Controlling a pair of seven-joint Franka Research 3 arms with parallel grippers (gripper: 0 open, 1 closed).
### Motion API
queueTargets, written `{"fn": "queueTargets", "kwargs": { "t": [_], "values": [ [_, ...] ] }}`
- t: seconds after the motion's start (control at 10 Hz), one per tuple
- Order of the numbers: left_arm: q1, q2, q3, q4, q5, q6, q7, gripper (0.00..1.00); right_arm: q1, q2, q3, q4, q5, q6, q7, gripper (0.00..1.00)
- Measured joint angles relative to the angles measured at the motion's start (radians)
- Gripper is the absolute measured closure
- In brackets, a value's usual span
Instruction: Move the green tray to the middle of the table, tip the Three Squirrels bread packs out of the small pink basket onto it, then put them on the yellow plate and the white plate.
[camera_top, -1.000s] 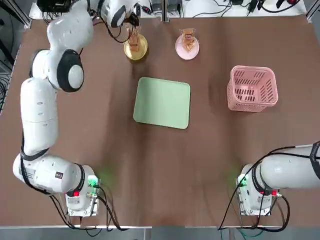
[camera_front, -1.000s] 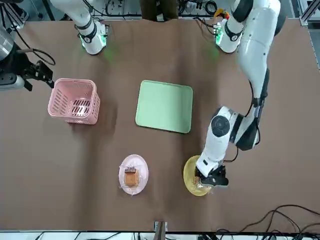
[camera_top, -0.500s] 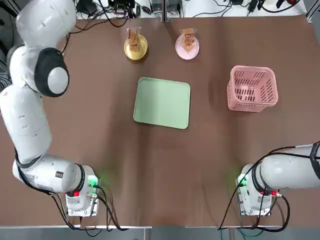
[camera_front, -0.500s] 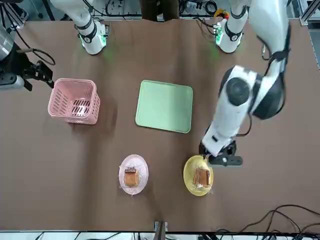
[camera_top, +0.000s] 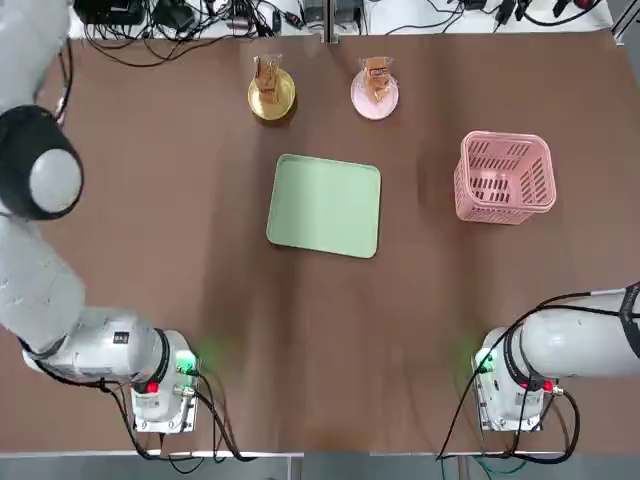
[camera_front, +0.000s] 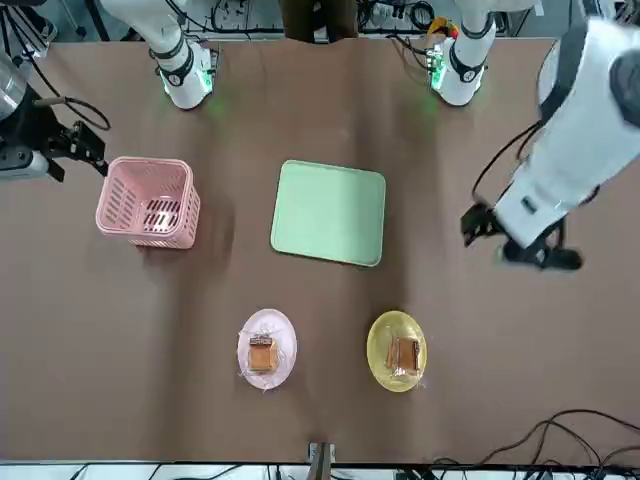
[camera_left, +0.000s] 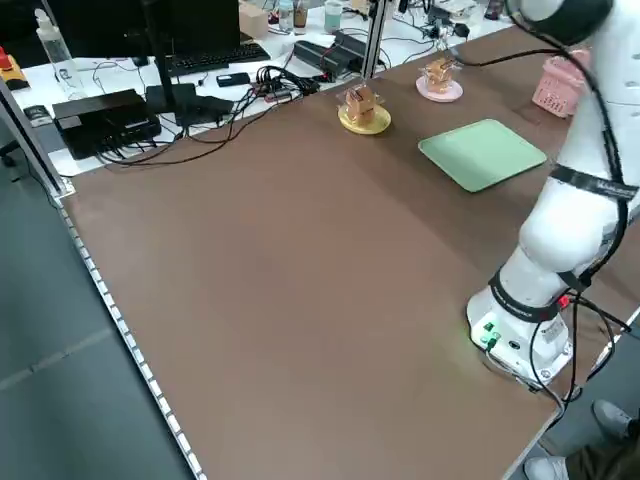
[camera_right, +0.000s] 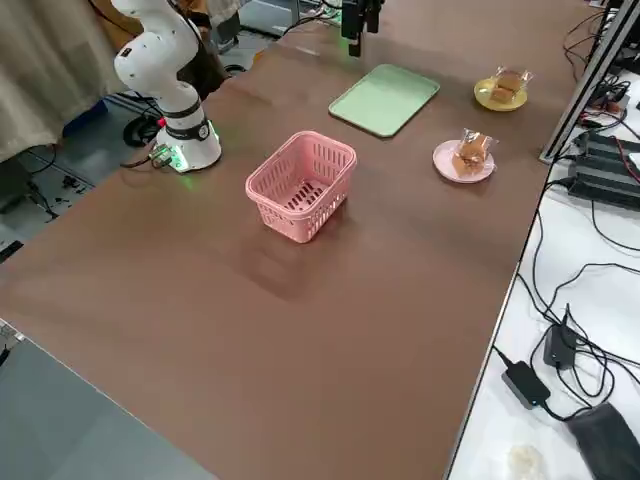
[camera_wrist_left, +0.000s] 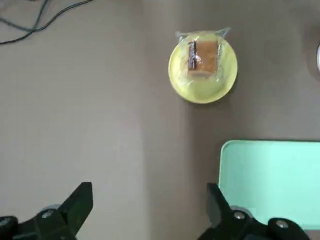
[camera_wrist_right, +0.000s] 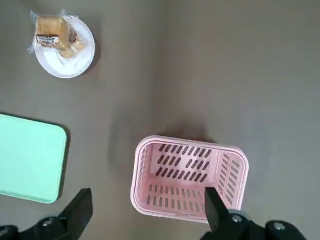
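Note:
The green tray lies flat mid-table with nothing on it. To the robot's right of it stands the small pink basket, upright, showing only its slotted floor. At the far edge, the yellow plate and the white plate each carry a bread pack. My left gripper hangs open and holds nothing, high over bare table on the robot's left of the tray. Open as well, my right gripper hovers high beside the basket.
The left arm's white links reach over the table's left edge. Cables and equipment sit beyond the far edge. Both arm bases stand at the near edge. Bare brown tabletop stretches between tray and bases.
My left gripper has drawn away from the yellow plate, back and toward the robot's left, leaving a bread pack on the plate. The right arm, basket and tray have not moved.

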Motion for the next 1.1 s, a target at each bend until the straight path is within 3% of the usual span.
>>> {"fn": "queueTargets", "kwargs": {
  "t": [0.2, 0.3, 0.8, 1.1],
  "values": [
    [0.000, -0.100, -0.001, -0.107, 0.000, -0.003, 0.020, 0.00, -0.015, 0.000, -0.009, -0.003, -0.001, -0.027, 0.000, 0.01],
    [0.000, -0.111, -0.001, -0.121, 0.000, -0.005, 0.046, 0.00, -0.035, 0.000, -0.011, -0.012, -0.001, -0.032, 0.000, 0.01],
    [0.002, -0.103, 0.003, -0.099, 0.000, -0.004, 0.055, 0.00, -0.120, 0.000, -0.017, -0.031, -0.002, -0.036, -0.006, 0.01],
    [0.026, -0.104, 0.014, -0.047, 0.000, -0.048, 0.055, 0.00, -0.135, -0.001, -0.017, -0.012, -0.002, -0.035, -0.006, 0.01]
  ]
}}
